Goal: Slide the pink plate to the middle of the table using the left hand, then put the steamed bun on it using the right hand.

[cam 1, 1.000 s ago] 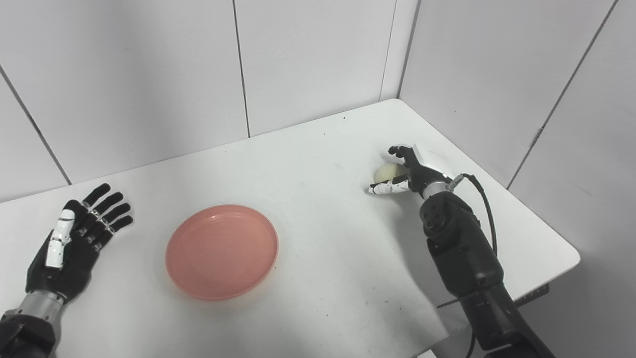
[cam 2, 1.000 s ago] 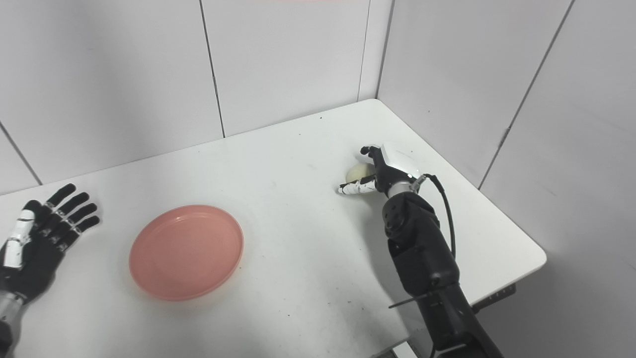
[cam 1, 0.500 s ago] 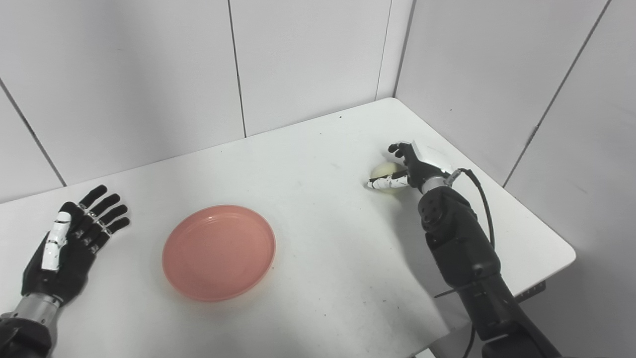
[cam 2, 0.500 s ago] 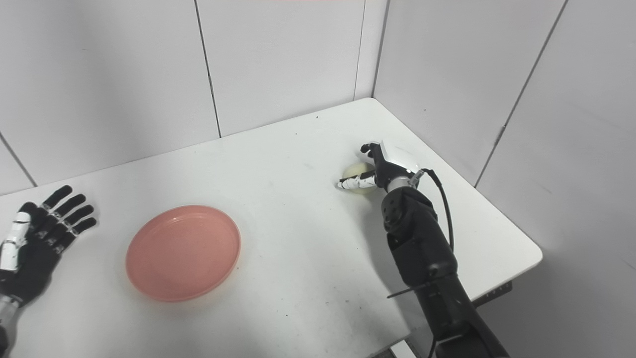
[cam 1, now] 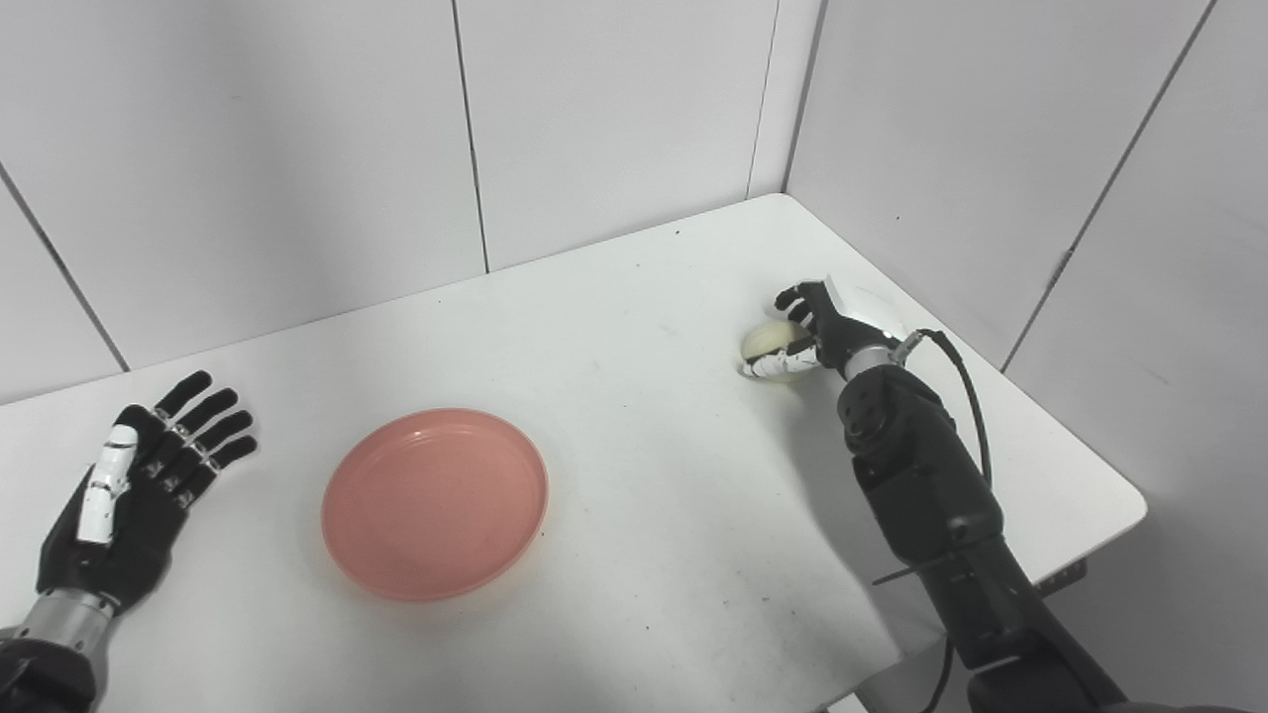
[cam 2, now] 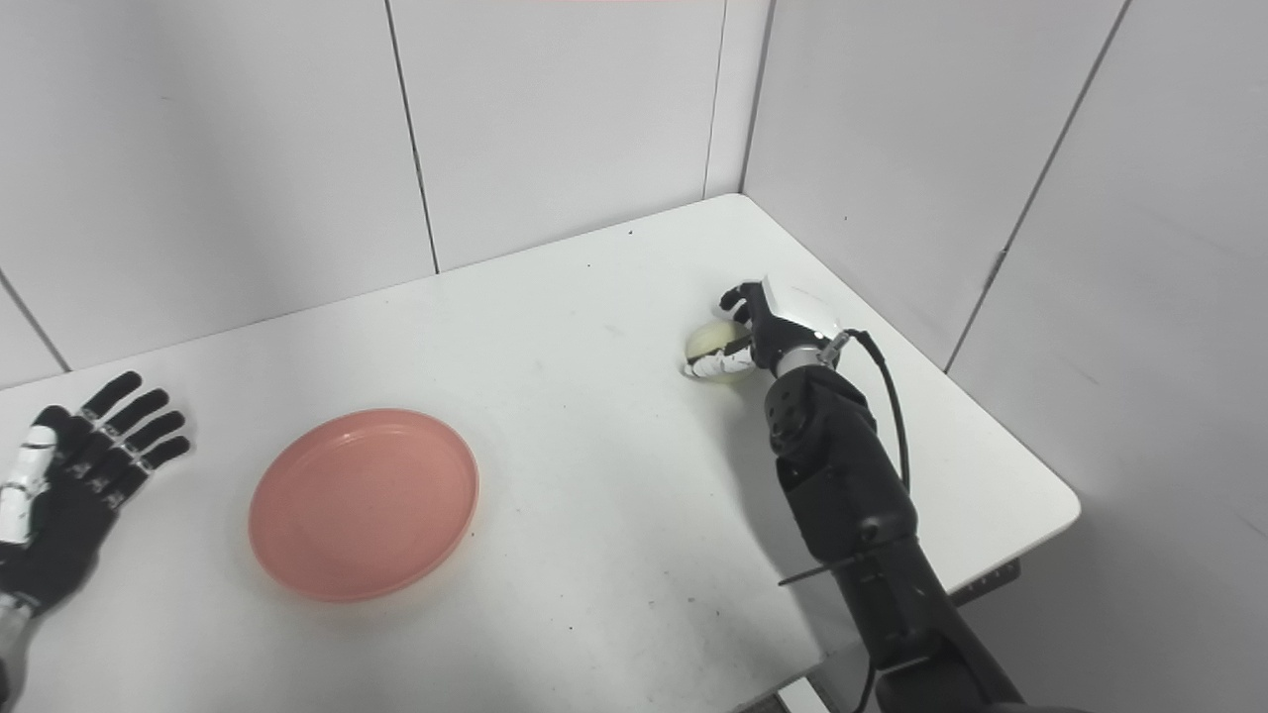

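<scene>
pale and soft, the bun [cam 1: 772, 342] sits near the table's [cam 1: 644, 297] right edge with our right hand [cam 1: 804, 335] curled around it. we squeeze gently and lift straight before carrying it left. our left hand [cam 1: 139, 485] rests with fingers spread, holding nothing. the pink plate [cam 1: 434, 502] is bare.

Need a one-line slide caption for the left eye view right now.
Right robot hand closing around the bun near the table's far right; pink plate empty, left robot hand open beside it.
</scene>
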`<control>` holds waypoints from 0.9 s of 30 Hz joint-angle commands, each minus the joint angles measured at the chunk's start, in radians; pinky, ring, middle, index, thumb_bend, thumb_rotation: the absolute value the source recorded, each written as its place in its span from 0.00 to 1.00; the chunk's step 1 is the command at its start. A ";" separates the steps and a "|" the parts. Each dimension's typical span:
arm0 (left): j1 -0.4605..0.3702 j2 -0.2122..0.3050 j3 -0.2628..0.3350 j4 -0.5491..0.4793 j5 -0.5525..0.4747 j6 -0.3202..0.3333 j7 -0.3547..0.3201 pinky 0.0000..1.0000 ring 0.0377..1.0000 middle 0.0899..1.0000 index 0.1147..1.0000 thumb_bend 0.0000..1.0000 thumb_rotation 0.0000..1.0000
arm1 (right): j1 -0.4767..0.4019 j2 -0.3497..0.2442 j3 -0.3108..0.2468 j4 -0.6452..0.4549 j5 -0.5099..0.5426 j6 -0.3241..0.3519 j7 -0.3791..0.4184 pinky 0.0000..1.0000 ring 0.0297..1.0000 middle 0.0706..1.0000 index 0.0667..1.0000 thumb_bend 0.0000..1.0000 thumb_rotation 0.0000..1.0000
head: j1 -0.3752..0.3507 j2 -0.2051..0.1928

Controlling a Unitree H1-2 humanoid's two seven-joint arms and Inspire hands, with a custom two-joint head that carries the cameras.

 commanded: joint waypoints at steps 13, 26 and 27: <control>0.144 0.029 -0.015 0.046 0.013 0.082 0.004 0.79 0.79 0.81 0.79 0.51 0.82 | -0.027 -0.002 -0.023 -0.003 -0.014 -0.002 0.082 0.34 0.35 0.45 0.52 0.51 0.00 | -0.002 0.009; 0.143 0.024 -0.028 0.048 0.014 0.075 0.004 0.78 0.80 0.81 0.80 0.52 0.81 | -0.020 0.009 -0.026 -0.099 -0.033 -0.002 0.057 0.35 0.35 0.45 0.53 0.51 0.00 | 0.018 0.001; 0.145 0.023 -0.028 0.045 0.013 0.077 0.007 0.78 0.80 0.81 0.80 0.52 0.80 | -0.019 0.010 -0.026 -0.112 -0.032 -0.002 0.058 0.35 0.35 0.45 0.53 0.51 0.00 | 0.020 0.000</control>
